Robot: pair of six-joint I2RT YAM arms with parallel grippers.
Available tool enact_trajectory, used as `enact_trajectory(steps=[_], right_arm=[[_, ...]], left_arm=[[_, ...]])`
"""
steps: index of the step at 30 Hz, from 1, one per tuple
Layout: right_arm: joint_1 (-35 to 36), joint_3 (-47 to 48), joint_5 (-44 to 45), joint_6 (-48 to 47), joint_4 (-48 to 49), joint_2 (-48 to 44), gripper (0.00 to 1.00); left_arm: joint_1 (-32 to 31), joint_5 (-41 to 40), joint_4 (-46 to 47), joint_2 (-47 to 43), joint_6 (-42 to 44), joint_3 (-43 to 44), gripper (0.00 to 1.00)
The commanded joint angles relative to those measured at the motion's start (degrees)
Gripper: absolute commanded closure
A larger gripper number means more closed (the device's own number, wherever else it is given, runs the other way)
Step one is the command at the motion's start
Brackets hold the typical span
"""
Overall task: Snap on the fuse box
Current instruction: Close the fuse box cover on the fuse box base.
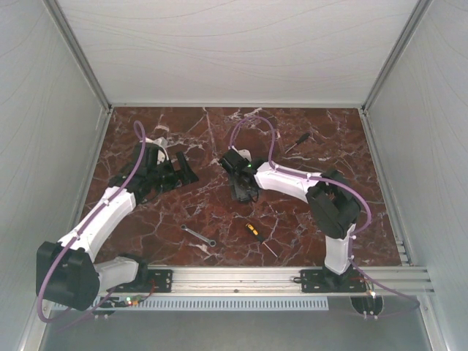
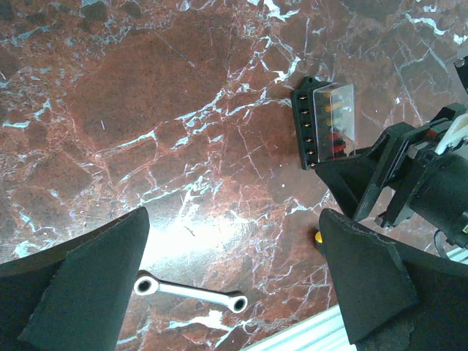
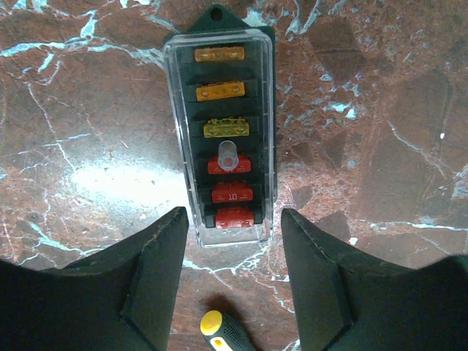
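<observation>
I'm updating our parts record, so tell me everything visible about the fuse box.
The fuse box is a black plastic base under a clear cover, holding six blade fuses in a row: two orange, one yellow, three red. A black tab with a hole sticks out at one end. It lies flat on the marble table. The right hand is open astride the other end, not gripping it.

Desk (image 1: 168,212): red-brown marble with white veins. Fuse box (image 3: 227,131) lies flat near the middle, with a clear cover over orange, yellow and red fuses. Silver wrench (image 1: 198,235) sits toward the near edge, left of centre. Yellow-and-black screwdriver (image 1: 253,231) is to its right, apart, by the same edge. Dark-handled screwdriver (image 1: 297,141) lies toward the far right corner.
</observation>
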Motion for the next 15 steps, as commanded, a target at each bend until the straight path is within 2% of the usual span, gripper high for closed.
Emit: enact_trajectory(steps=[1, 7, 12, 15], right_arm=[[-0.4, 3.5, 0.6, -3.2, -0.6, -1.2, 0.48], [-1.4, 5.9, 0.9, -5.9, -0.3, 0.2, 0.52], [-2.4, 6.9, 1.1, -6.9, 0.8, 1.7, 0.61], [-2.8, 8.0, 0.8, -7.7, 1.0, 3.1, 0.63]], left_arm=[[0.1, 0.9, 1.5, -1.1, 0.6, -0.1, 0.0], [0.1, 1.1, 1.4, -1.3, 0.7, -0.2, 0.0], [0.1, 1.4, 1.7, -1.3, 0.6, -0.4, 0.0], [0.1, 1.7, 1.8, -1.2, 0.5, -0.5, 0.0]])
